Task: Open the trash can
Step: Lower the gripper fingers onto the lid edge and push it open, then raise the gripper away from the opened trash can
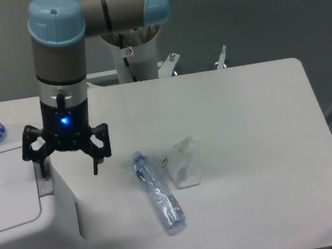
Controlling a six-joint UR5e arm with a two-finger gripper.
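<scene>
Apparently claw (68,169) spread wide, straddling trash can (22,215) rt edge.

The boxy white trash can (23,226) looks smooth matt plastic; the crumpled clear plastic bottle (158,193) glossy; the white surface (257,151) smooth, matt.
</scene>
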